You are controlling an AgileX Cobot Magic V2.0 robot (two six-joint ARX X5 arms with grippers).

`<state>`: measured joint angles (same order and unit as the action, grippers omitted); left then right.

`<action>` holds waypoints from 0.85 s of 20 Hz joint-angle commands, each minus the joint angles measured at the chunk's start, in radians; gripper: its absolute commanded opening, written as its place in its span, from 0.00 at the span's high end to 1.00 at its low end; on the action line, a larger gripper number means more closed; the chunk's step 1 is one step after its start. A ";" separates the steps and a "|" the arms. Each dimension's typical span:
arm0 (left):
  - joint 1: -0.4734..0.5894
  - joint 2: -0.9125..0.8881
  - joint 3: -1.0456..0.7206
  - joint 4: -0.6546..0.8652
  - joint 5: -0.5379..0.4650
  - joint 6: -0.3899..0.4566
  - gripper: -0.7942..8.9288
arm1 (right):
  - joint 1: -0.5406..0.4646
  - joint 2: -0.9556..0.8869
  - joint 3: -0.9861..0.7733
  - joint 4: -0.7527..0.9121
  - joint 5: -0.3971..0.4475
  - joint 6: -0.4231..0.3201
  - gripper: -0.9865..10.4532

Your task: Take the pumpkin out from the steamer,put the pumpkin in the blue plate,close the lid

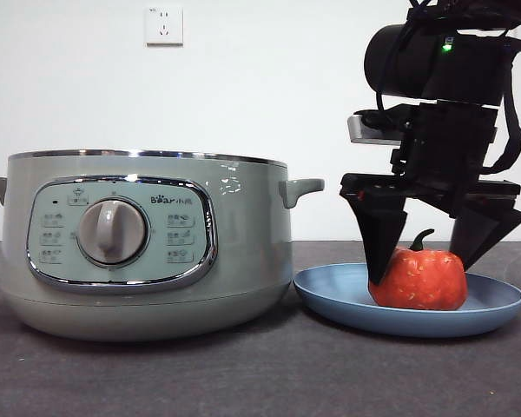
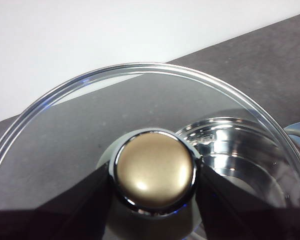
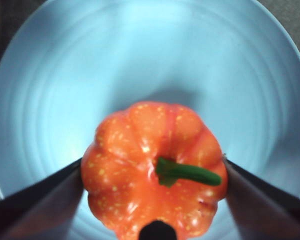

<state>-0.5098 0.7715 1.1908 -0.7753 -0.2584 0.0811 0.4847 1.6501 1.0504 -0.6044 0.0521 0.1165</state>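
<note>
The orange-red pumpkin (image 1: 417,280) with its green stem rests on the blue plate (image 1: 330,297), to the right of the steamer (image 1: 243,252). My right gripper (image 1: 424,272) comes down from above and is opening around the pumpkin, one jaw on each side. The right wrist view shows the pumpkin (image 3: 140,140) between the jaws of this gripper (image 3: 153,165), over the plate (image 3: 140,55). My left gripper (image 2: 155,175) is shut on the knob (image 2: 155,167) of the glass lid (image 2: 80,120) and holds it in the air. The steamer's open steel inside (image 2: 235,150) shows through the glass. The steamer has no lid on it.
The steamer's right handle (image 1: 302,188) sticks out toward the right arm, just above the plate's near rim. A wall socket (image 1: 163,25) is on the white wall behind. Dark tabletop (image 1: 269,373) lies in front of the pot and plate.
</note>
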 commanded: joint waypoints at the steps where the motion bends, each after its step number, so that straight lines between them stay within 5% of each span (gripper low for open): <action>1: -0.002 -0.010 0.011 0.047 0.005 -0.011 0.93 | 0.001 0.007 -0.010 0.011 -0.001 0.010 0.44; 8: -0.002 0.071 0.011 0.042 0.101 -0.010 0.93 | 0.003 -0.066 -0.010 0.014 -0.001 0.025 0.45; 17: -0.002 0.316 0.011 0.135 0.240 -0.011 0.93 | 0.000 -0.394 -0.010 -0.029 0.003 0.024 0.45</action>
<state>-0.5098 1.0977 1.1908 -0.6857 -0.0227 0.0772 0.4847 1.2587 1.0504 -0.6346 0.0525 0.1322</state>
